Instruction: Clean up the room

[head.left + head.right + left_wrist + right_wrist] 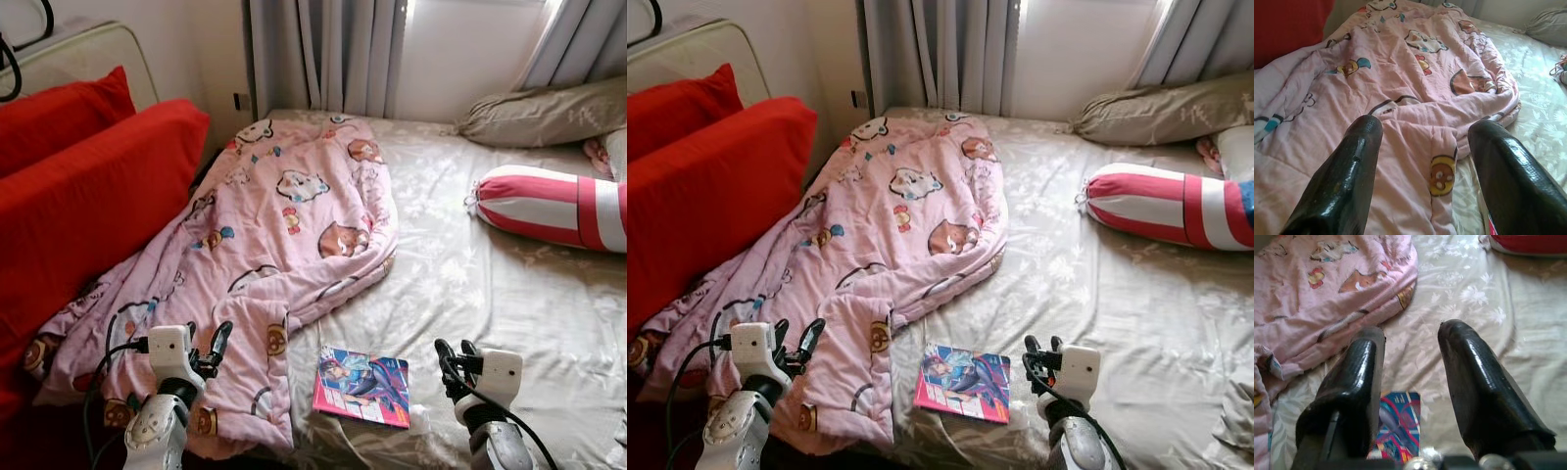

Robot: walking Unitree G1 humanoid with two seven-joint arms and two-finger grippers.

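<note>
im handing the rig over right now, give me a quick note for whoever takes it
Left gripper: open, empty, raised over the near edge of the pink blanket.
Right gripper: open, empty, above the bedsheet just right of the book.
Things: blanket lies crumpled across the left side of the bed, spilling onto the red sofa. Book lies flat at the near edge. Striped bolster and grey pillow sit at the far right.
Done: nothing visibly tidied.
Left: likely pick up the book, straighten the blanket.
</note>
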